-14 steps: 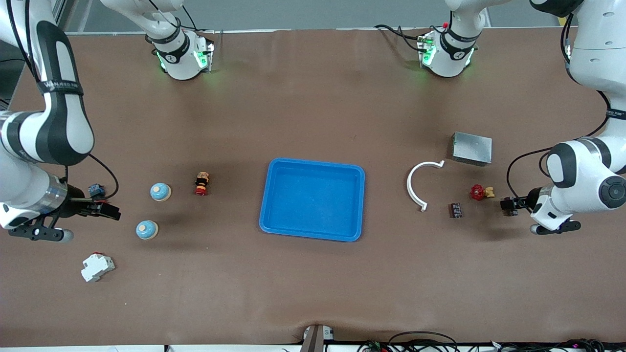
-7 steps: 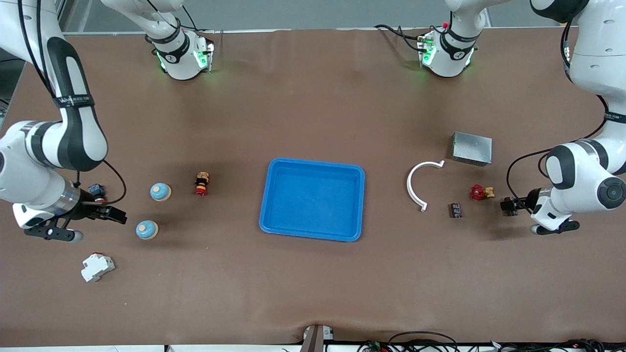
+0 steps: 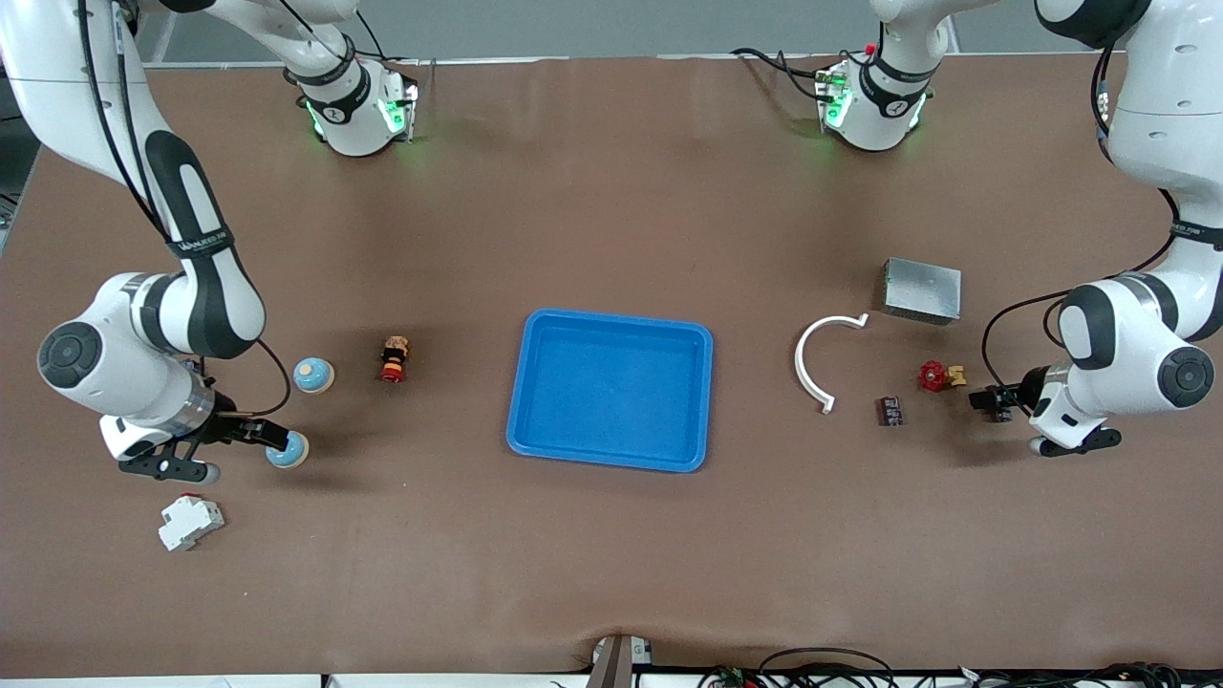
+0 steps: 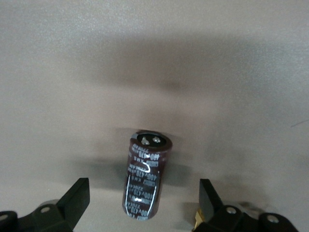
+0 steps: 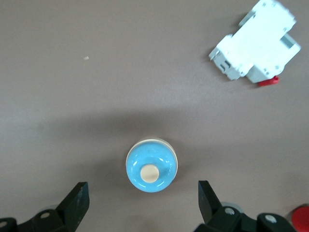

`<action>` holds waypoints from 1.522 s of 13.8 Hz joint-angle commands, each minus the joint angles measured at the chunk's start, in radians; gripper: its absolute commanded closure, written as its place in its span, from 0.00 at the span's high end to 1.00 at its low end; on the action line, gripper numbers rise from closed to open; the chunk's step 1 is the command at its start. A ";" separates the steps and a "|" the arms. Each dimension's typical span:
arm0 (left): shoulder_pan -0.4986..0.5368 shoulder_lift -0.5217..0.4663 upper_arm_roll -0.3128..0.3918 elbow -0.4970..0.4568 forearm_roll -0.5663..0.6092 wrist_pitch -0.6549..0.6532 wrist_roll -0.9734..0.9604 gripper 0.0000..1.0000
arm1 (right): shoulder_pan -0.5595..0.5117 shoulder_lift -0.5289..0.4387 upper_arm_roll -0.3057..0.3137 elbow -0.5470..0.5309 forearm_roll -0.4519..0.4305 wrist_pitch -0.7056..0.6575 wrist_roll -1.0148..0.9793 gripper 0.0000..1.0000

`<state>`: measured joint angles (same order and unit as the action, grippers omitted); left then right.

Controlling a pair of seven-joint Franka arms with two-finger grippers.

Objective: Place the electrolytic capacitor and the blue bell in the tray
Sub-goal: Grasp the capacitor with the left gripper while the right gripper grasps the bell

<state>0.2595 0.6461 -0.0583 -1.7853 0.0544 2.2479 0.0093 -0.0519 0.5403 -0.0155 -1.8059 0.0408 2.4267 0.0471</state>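
Observation:
The bright blue tray [image 3: 611,330] lies in the table's middle and has nothing in it. Two blue bells with cream knobs stand toward the right arm's end. My right gripper [image 3: 270,439] is open, over the bell nearer the camera [image 3: 289,451]; in the right wrist view that bell [image 5: 151,166] shows just ahead of the gap between the fingers [image 5: 77,199]. The second bell [image 3: 313,375] stands free. The dark electrolytic capacitor [image 3: 890,411] lies on its side. My left gripper [image 3: 984,401] is open, low, toward the left arm's end from it; in the left wrist view the capacitor [image 4: 145,176] lies between the fingers [image 4: 208,195], untouched.
A white curved piece [image 3: 820,363], a grey metal box [image 3: 922,290] and a red valve [image 3: 933,376] lie around the capacitor. A red and yellow stacked part [image 3: 394,358] stands between the bells and the tray. A white breaker [image 3: 189,522] lies nearer the camera than the right gripper.
My right arm has swung in from the table's end and brought its open gripper over the nearer bell. My left gripper has crept slightly toward the capacitor.

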 commanded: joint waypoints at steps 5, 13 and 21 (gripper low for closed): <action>0.007 -0.003 -0.006 -0.008 -0.021 0.019 0.000 0.44 | 0.013 0.066 0.002 -0.012 0.016 0.075 0.004 1.00; 0.000 -0.031 -0.006 0.000 -0.022 0.010 -0.019 0.00 | 0.012 0.096 0.002 -0.009 0.014 0.120 0.002 1.00; -0.013 -0.114 -0.064 0.165 -0.016 -0.331 -0.100 0.00 | 0.007 0.118 0.002 -0.003 0.014 0.132 -0.001 1.00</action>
<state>0.2519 0.5607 -0.0995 -1.6619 0.0518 2.0219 -0.0508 -0.0406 0.6458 -0.0177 -1.8182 0.0412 2.5476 0.0471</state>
